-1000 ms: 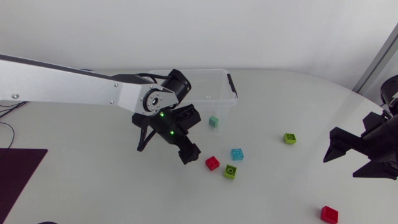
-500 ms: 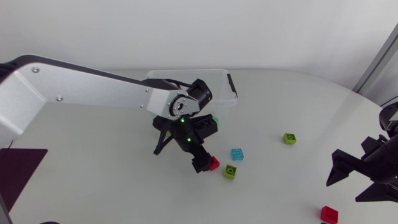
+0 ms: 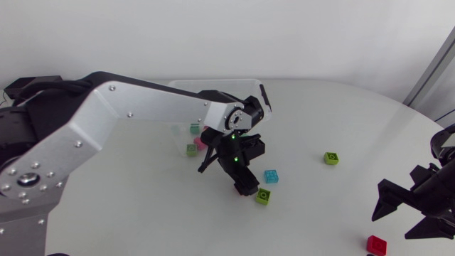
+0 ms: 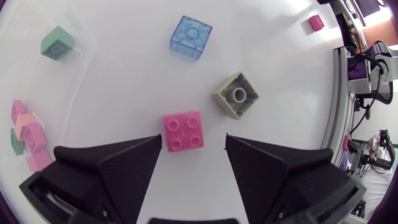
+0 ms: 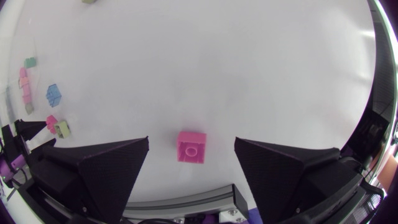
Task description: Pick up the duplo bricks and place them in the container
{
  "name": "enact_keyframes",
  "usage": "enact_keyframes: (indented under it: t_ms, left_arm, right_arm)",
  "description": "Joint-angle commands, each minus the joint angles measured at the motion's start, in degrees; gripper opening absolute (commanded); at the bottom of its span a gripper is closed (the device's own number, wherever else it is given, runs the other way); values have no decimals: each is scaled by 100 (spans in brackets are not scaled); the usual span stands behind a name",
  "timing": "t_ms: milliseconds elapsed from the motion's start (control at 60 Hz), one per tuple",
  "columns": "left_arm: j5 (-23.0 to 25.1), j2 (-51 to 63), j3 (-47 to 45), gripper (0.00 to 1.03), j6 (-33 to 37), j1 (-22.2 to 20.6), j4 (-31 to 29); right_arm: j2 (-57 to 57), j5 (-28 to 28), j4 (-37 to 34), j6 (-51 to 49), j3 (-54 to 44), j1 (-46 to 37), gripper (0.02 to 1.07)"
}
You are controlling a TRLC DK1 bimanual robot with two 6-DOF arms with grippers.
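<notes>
My left gripper (image 3: 244, 186) hangs over the table's middle and hides a red brick in the head view. In the left wrist view that red brick (image 4: 183, 131) lies between the fingers of the left gripper (image 4: 193, 140), close to one pad and clear of the other, so the gripper is open. Just ahead lie an olive-green brick (image 4: 236, 94) and a blue brick (image 4: 191, 37). The clear container (image 3: 227, 82) behind holds several bricks. My right gripper (image 3: 394, 217) stands open at the front right, with another red brick (image 5: 191, 147) on the table between its fingers, untouched.
A lone green brick (image 3: 331, 158) sits right of the middle. The blue brick (image 3: 271, 176) and green brick (image 3: 263, 197) lie right beside the left gripper. The second red brick (image 3: 376, 245) is near the table's front edge.
My left arm has swung right and forward from beside the container onto the red brick, and its fingers have narrowed. My right gripper has drifted toward the front edge.
</notes>
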Motion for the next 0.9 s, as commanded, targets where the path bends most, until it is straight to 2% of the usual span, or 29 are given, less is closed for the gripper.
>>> enact_keyframes:
  t_ms: [0,167,217,250,283,300,350,467,533,583,633,883]
  left_arm:
    - [-67,274,220,65,-156,11,-126]
    - [-269,432,387,65,-182,-33,-178]
    - [-269,493,448,62,-182,-51,-205]
    - [-269,590,571,54,-252,-94,-293]
    - [-269,713,694,44,-288,-121,-389]
    - [-269,801,764,35,-331,-138,-442]
    - [-252,898,808,27,-349,-130,-460]
    - [-208,889,738,25,-331,-112,-460]
    - [-208,783,589,24,-296,-103,-389]
    - [-208,687,501,23,-261,-103,-372]
    - [-208,529,413,23,-252,-77,-398]
    - [-190,-157,88,23,-50,169,-512]
  right_arm:
    - [152,28,27,-88,-144,-40,102]
    - [293,28,62,-140,-197,13,99]
    - [328,28,62,-140,-223,30,99]
    - [336,28,62,-149,-232,56,99]
    - [345,37,53,-149,-250,83,99]
    - [354,37,44,-149,-250,92,99]
    - [345,37,-9,-158,-250,100,98]
    - [345,37,-53,-176,-276,171,95]
    - [345,72,-61,-176,-267,206,87]
    - [345,81,-61,-176,-267,267,78]
    - [372,142,-53,-176,-276,329,74]
    - [794,256,62,-184,-311,478,74]
